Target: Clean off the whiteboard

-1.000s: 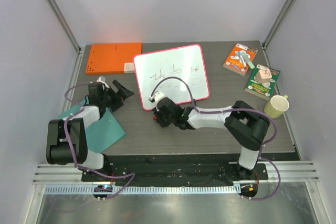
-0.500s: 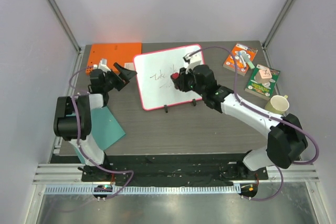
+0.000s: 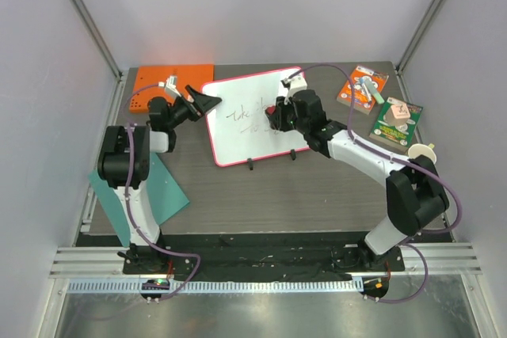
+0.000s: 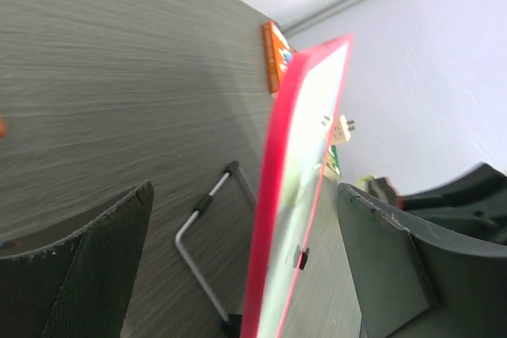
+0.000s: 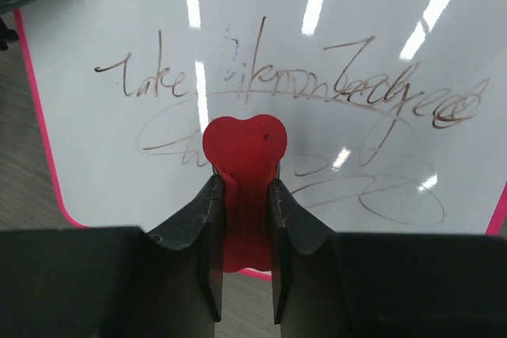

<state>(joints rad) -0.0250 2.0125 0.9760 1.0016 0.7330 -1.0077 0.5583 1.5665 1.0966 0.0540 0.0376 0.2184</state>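
- Our right end effector (image 5: 244, 195) grips a red heart-shaped eraser (image 5: 244, 148); the left end effector (image 4: 245, 211) gapes.
- Dark wood-grain table (image 3: 317, 195), pale walls (image 3: 238, 5).
- White pink-rimmed whiteboard (image 3: 253, 136) stands mid-table, tilted back, long axis left-right, facing us.

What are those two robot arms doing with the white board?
They are getting ready to wipe the whiteboard clean. The right gripper pinches a red heart-shaped eraser and holds it right at the dark handwriting. The left gripper is wide open, with one finger on each side of the board's left edge, not squeezing it. The writing has not been rubbed off yet.
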